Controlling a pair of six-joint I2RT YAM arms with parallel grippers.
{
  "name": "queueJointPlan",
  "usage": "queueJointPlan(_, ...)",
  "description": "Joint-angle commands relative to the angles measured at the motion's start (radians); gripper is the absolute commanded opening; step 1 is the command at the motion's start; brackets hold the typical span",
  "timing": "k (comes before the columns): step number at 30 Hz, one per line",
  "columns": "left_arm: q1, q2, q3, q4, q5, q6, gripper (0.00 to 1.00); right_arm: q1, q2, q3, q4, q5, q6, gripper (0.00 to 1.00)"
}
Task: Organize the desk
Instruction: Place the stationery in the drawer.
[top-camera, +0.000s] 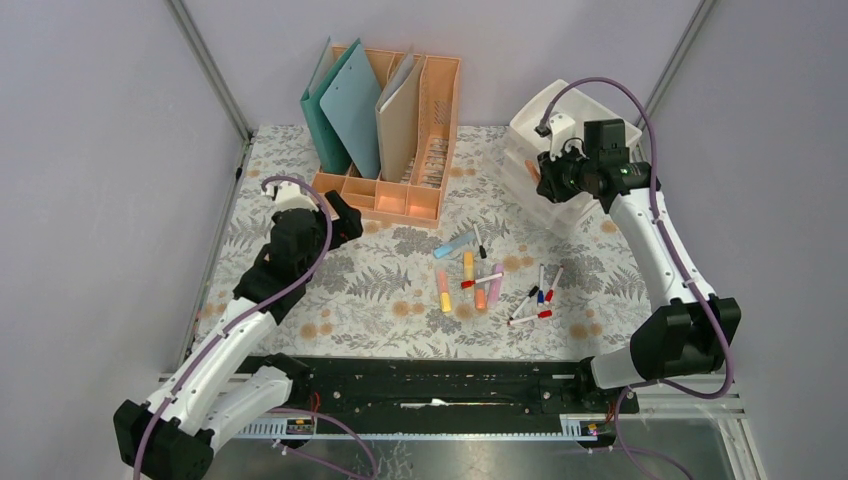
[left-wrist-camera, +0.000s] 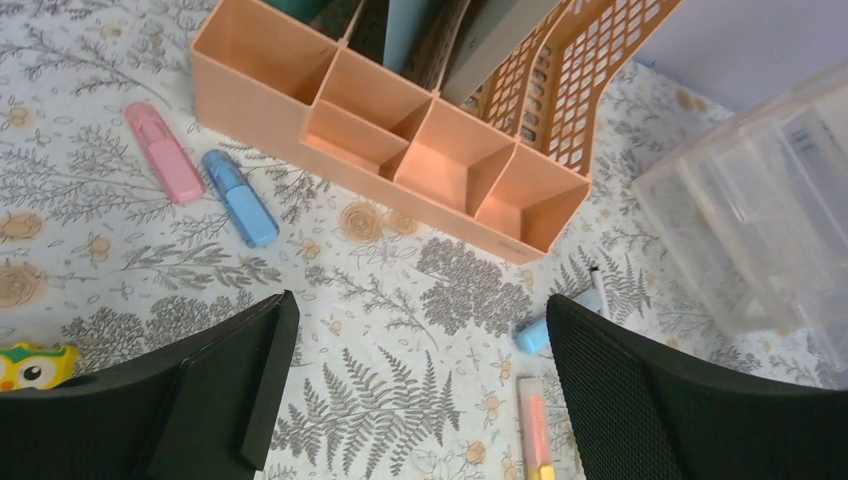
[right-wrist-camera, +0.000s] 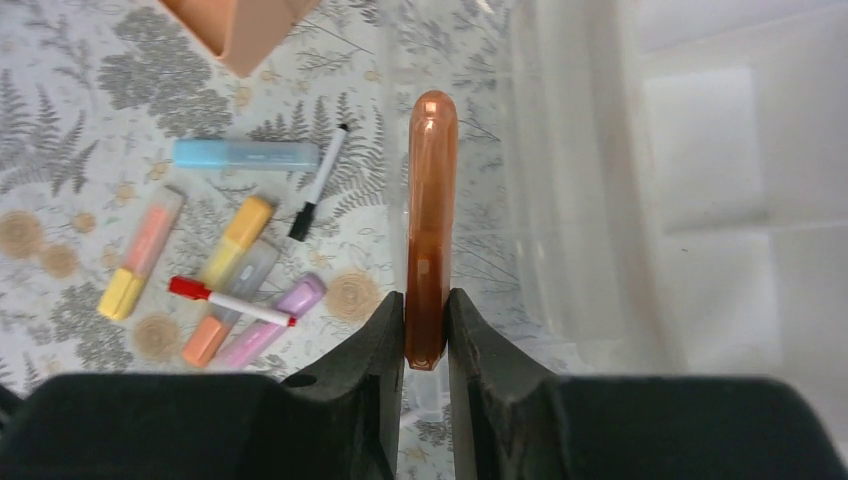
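From above, fern-printed desk (top-camera: 380, 300) beneath both arms, markers (top-camera: 480, 280) strewn mid-cloth; at left wrist, left gripper (left-wrist-camera: 420, 380) gaping wide near the peach rack (left-wrist-camera: 250, 100); at right wrist, right gripper (right-wrist-camera: 427, 330) pinching an orange highlighter (right-wrist-camera: 432, 200) beside clear drawers (right-wrist-camera: 700, 200).

file rack (top-camera: 445, 110) rear of desk (top-camera: 370, 290) | drawer unit (top-camera: 527, 127) to its right — pens (top-camera: 467, 264) in front

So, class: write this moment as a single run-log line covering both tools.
left tool: open, empty, above desk | right tool: shut on orange highlighter | location: at clear drawer unit
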Motion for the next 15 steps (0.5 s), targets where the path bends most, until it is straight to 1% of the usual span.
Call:
queueJointPlan(1,0.034,-0.018,-0.011,-0.021,0.056,0.021,0.99,-0.004,0.025,0.004,0.031,0.155,-0.018,0.00)
queueJointPlan(2,0.042,-0.017,-0.014,-0.023,0.060,0.021,0.99,-0.004,0.033,0.008,0.031,0.166,-0.016,0.01)
queueJointPlan(3,0.050,-0.015,-0.015,-0.025,0.066,0.019,0.99,-0.004,0.040,0.011,0.031,0.176,-0.014,0.08)
queueJointPlan(5,0.071,-0.009,-0.017,-0.024,0.083,0.017,0.99,-0.005,0.050,0.016,0.031,0.188,-0.010,0.23)
queueJointPlan(7,0.093,0.001,-0.017,-0.025,0.102,0.013,0.99,-0.004,0.051,0.019,0.031,0.181,-0.004,0.42)
queueJointPlan(9,0.120,0.010,-0.016,-0.022,0.129,0.005,0.99,-0.006,0.046,0.019,0.031,0.161,0.004,0.54)
queueJointPlan(12,0.170,0.031,-0.015,-0.007,0.185,-0.014,0.99,-0.010,0.029,0.016,0.026,0.112,0.020,0.66)
queueJointPlan(14,0.212,0.051,-0.012,0.005,0.239,-0.028,0.99,-0.015,0.011,0.016,0.015,0.050,0.032,0.72)
queueJointPlan(15,0.234,0.062,-0.012,0.011,0.256,-0.037,0.99,-0.023,0.006,0.013,0.012,0.009,0.038,0.73)
